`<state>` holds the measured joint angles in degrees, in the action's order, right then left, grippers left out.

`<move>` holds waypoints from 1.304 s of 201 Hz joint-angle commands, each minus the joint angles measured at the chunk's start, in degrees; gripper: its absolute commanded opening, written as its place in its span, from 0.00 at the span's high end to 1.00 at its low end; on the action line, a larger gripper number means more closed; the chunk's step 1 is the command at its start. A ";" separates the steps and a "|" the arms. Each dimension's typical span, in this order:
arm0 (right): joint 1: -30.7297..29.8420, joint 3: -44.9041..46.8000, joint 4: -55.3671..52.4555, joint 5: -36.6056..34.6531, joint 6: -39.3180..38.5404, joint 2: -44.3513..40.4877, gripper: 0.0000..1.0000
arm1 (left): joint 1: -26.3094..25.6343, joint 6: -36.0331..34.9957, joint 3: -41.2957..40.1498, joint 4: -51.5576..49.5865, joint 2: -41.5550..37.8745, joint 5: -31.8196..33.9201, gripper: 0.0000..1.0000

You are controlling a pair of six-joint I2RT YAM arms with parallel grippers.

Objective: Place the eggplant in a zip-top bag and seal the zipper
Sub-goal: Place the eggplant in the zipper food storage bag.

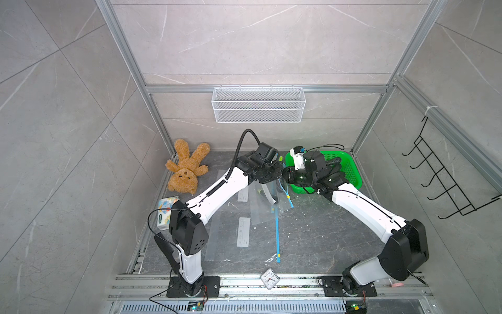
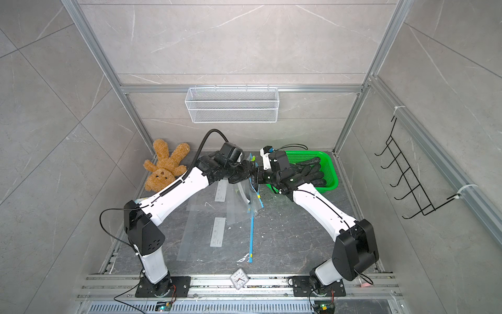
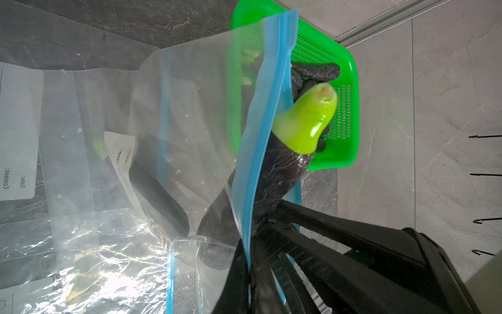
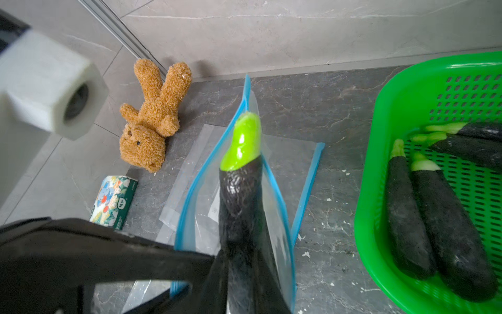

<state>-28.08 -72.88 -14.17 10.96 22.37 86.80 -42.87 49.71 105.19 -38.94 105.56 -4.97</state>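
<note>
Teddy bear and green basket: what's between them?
In the right wrist view: the raised zip-top bag with the eggplant partly in its mouth. Both top views show the left gripper and right gripper meeting there.

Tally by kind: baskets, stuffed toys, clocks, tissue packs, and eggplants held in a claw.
Baskets: 2, green plastic basket and white wire-mesh basket
Stuffed toys: 1, a brown plush bear
Clocks: 1, a white square clock
Tissue packs: 1, a floral tissue pack
Claw-held eggplants: 1, a dark purple eggplant in the right claw
Total: 6
</note>
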 commanded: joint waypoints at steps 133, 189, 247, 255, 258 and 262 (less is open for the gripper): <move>2.76 -0.78 -7.21 -1.23 -3.05 -4.28 0.54 | 0.07 -0.32 0.81 1.14 -3.10 -0.21 1.00; 2.80 -1.56 -7.58 0.20 -2.61 -0.94 0.59 | 0.15 -0.38 1.50 1.39 -2.88 -0.48 1.00; 3.94 -1.39 -7.61 -0.46 -2.27 -2.50 0.58 | 0.16 -1.02 1.19 -0.05 -3.32 0.82 1.00; 5.06 -1.40 -7.87 0.65 -2.11 -3.38 0.56 | 0.15 -1.24 0.85 -0.41 -3.44 1.50 1.00; 5.61 -1.37 -7.95 1.16 -2.07 -3.76 0.55 | 0.08 -1.32 0.74 -0.55 -3.58 1.79 1.00; 6.36 -1.31 -8.04 1.94 -1.91 -4.23 0.54 | 0.15 -1.45 0.50 -0.73 -3.69 2.03 1.00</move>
<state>-24.60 -73.10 -21.26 10.81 19.94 85.97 -42.87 49.65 105.19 -39.00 105.41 -4.60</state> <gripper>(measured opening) 0.435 0.044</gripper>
